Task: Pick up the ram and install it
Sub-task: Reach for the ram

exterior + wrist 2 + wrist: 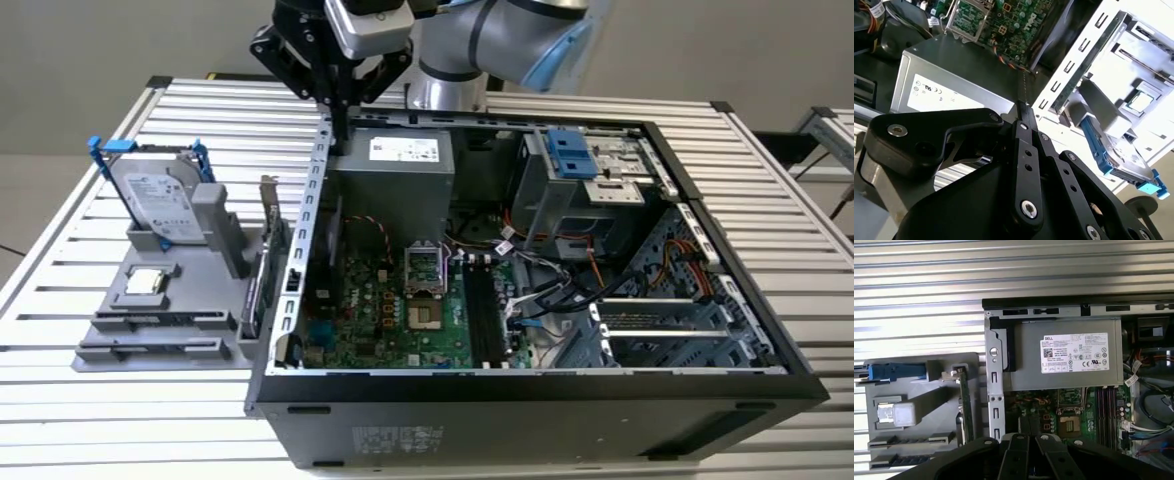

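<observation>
**Ram not yet picked up; the empty gripper hangs over the case's rear corner.**
The gripper (340, 135) hovers with its fingers pressed together on nothing, just above the power supply (400, 150) at the rear edge of the open computer case (534, 390). The ram (896, 460) appears to be the thin bluish strip lying in a slot of the grey fixture (120, 335), though that reading is unsure. It sits well apart from the gripper, lower than the fingertips and outside the case, toward the exterior view's left, past the hard drive (158, 205) and the processor chip (144, 282). The black memory slots (481, 310), down inside the case below the gripper, show no blue stick. By my judgement neither the pick nor the install is done, so the whole task remains.
</observation>
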Controlling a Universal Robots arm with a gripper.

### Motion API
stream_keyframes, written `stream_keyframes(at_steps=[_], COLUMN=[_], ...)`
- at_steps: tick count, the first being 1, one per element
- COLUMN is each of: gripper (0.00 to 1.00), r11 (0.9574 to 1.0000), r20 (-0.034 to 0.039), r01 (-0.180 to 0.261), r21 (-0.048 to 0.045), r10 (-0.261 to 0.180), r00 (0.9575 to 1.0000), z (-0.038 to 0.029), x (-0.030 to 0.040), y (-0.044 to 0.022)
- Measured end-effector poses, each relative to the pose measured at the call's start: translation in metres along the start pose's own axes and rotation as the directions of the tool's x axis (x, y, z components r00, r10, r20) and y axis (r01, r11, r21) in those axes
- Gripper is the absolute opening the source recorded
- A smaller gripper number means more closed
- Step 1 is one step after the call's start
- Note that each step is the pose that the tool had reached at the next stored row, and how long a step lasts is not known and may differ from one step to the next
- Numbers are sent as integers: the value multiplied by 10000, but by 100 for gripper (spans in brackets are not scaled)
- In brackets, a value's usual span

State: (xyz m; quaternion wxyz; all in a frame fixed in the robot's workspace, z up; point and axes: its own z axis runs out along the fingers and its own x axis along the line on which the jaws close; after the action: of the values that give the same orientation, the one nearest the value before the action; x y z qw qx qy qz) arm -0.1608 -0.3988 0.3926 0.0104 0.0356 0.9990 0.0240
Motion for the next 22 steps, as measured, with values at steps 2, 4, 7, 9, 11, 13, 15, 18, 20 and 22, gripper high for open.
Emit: stream_keyframes(at_steps=[2, 4, 7, 9, 11, 13, 15, 18, 20, 22], gripper=[0, 0, 0, 0, 0, 0, 0, 0, 0, 0], r11=[10000, 10000, 10000, 10000, 10000, 10000, 10000, 10000, 10000, 10000], r20=[0, 0, 0, 0, 0, 0, 0, 0, 0, 0], r01=[0, 0, 0, 0, 0, 0, 0, 0, 0, 0], r21=[-1, 0, -1, -1, 0, -1, 0, 0, -1, 0], r10=[0, 0, 0, 0, 0, 0, 0, 0, 0, 0], r00=[10000, 10000, 10000, 10000, 10000, 10000, 10000, 10000, 10000, 10000], z=[0, 0, -1, -1, -1, -1, -1, -1, -1, -2], x=[9, 19, 32, 42, 52, 59, 64, 71, 75, 101], y=[-1, -1, -2, -3, -4, -4, -5, -5, -6, -12])
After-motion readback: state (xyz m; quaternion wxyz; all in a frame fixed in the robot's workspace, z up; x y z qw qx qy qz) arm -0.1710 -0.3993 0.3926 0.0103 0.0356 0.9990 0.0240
